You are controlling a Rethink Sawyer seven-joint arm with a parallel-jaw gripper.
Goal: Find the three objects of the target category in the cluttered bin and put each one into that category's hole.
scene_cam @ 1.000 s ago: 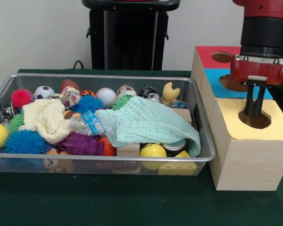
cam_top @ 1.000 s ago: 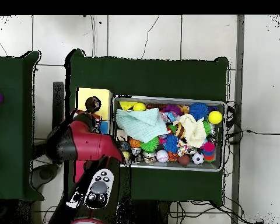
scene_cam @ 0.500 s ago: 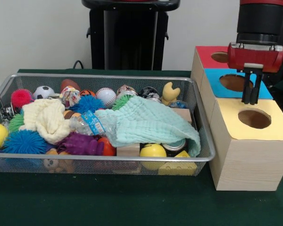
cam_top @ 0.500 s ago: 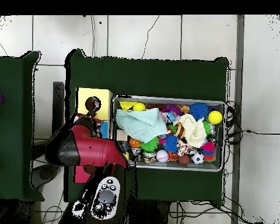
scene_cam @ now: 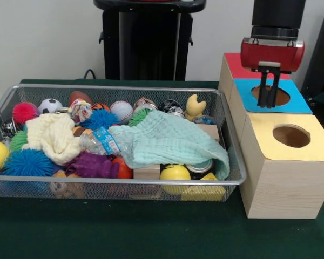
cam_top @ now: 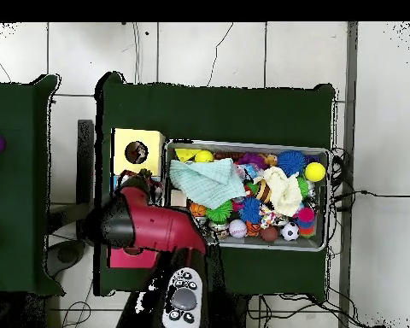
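The front view looks down at an angle and close across the dark green table's (scene_cam: 151,237) near edge at the silver wire-mesh bin (scene_cam: 113,186) and the wooden box with coloured hole panels (scene_cam: 283,178). The overhead view looks straight down from much higher, taking in the same table (cam_top: 217,107), bin (cam_top: 324,154) and box (cam_top: 123,137), plus surrounding tiled floor (cam_top: 379,111).

The plastic bottle (scene_cam: 100,141) carries a blue label, its print unreadable

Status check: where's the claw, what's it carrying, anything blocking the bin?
Claw over the blue hole, fingers close together, nothing visible in them. Bin full; mint cloth covers items at the box end. Yellow hole clear.
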